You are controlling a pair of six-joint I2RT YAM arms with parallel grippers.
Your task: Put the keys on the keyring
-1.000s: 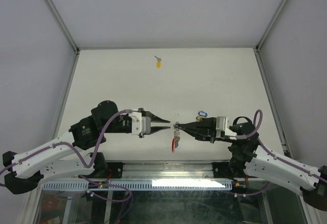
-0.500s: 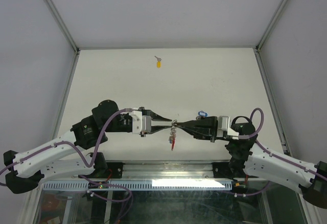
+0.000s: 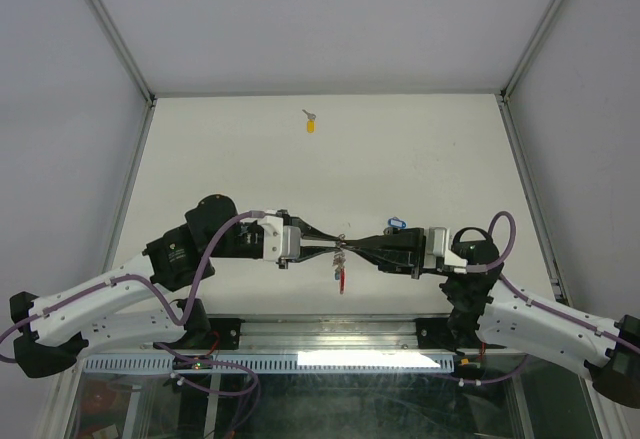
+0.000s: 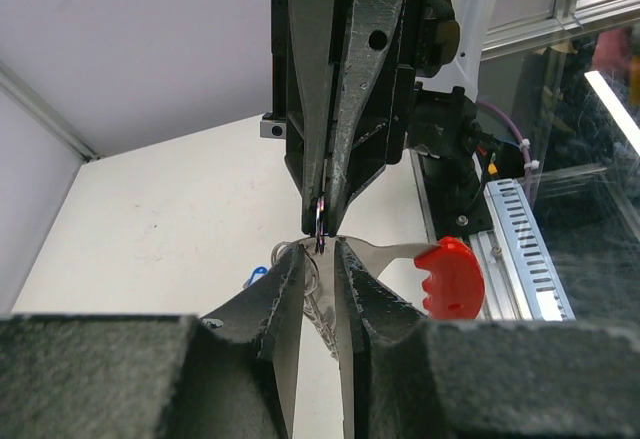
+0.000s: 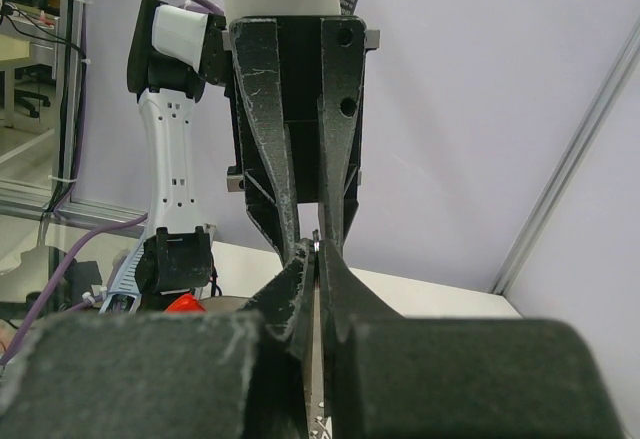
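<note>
At front-centre, right tool (image 3: pixel 348 247) pinches one keyring (image 3: pixel 341 271); left tool (image 3: pixel 332 249) ajar; one yellow key (image 3: pixel 311 124), one blue key (image 3: pixel 397 225).

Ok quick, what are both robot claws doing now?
Left gripper: nearly closed at the silver wire keyring with red strip; grip unclear.
Right gripper: closed on that keyring.

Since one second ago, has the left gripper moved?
Yes. Against the still yellow key, the left gripper has shifted right, up to the tips of the right gripper.
</note>
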